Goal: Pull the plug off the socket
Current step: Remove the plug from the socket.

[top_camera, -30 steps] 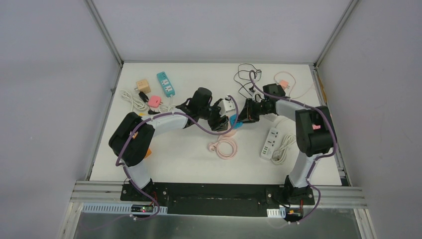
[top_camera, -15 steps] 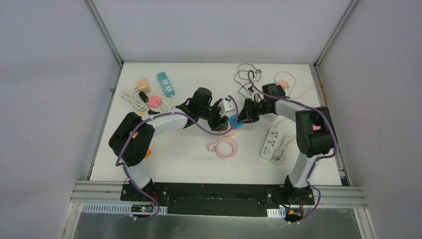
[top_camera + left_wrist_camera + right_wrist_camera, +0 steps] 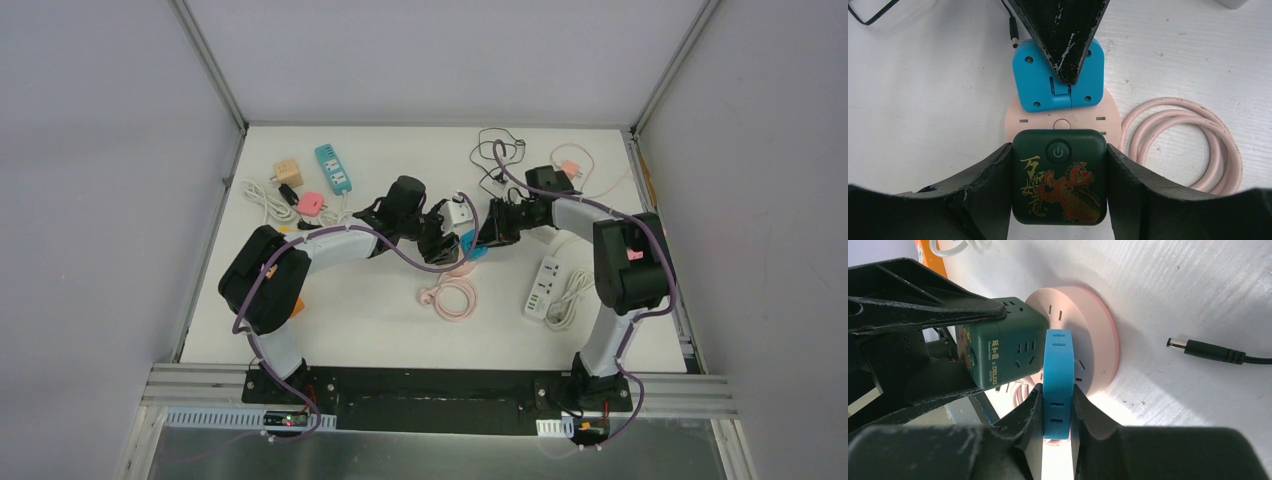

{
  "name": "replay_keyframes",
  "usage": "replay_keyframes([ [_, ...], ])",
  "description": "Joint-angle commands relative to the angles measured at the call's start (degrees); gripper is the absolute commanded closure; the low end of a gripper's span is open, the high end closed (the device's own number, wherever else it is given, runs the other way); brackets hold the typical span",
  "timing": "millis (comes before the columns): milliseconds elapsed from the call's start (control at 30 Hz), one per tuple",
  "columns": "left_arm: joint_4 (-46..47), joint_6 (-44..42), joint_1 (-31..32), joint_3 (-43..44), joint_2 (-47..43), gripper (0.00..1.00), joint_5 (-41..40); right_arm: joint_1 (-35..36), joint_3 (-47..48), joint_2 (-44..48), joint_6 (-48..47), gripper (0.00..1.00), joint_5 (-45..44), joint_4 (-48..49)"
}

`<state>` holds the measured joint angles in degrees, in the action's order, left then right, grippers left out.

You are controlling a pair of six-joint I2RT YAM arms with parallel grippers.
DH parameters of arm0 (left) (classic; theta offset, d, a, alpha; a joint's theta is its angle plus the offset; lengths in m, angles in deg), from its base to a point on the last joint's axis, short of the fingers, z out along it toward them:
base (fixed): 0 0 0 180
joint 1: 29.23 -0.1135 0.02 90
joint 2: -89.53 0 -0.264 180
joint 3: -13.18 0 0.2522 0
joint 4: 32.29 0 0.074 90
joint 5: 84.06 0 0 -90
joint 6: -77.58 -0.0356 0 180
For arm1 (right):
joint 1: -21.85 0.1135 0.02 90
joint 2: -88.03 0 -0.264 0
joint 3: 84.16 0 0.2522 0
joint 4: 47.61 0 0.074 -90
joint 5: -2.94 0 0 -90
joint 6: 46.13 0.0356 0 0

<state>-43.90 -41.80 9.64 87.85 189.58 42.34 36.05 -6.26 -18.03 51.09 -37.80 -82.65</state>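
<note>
Two grips at the middle of your overhead view: your left gripper (image 3: 1059,165) is closed on the green cube adapter (image 3: 1060,200), your right gripper (image 3: 1056,400) pinches the blue plug (image 3: 1056,355); both are held above the pink socket (image 3: 1098,335) on the tabletop (image 3: 1173,290).

From high above we look down on the whole table (image 3: 380,320); both wrist cameras sit close, facing the pink socket (image 3: 1078,120) from opposite sides.
</note>
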Motion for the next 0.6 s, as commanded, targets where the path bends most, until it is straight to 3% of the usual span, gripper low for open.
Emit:
replay_keyframes([
  [0,-4.1,-0.5,-0.2,-2.2,0.4,1.00,2.4,0.4,1.4,-1.8,-1.1,1.00,-0.2,-0.8],
  [133,-4.1,-0.7,-0.2,-2.3,0.3,1.00,2.7,-0.9,-1.2,-2.8,10.9,1.00,0.0,6.4],
  [267,-4.0,-0.7,-0.3,-2.3,0.3,1.00,2.8,-2.8,-2.7,-3.0,16.7,1.00,-1.3,9.2],
  [567,-4.5,-0.8,-0.4,-1.8,0.7,1.00,3.2,0.9,-0.6,2.3,1.9,1.00,-13.4,1.6],
])
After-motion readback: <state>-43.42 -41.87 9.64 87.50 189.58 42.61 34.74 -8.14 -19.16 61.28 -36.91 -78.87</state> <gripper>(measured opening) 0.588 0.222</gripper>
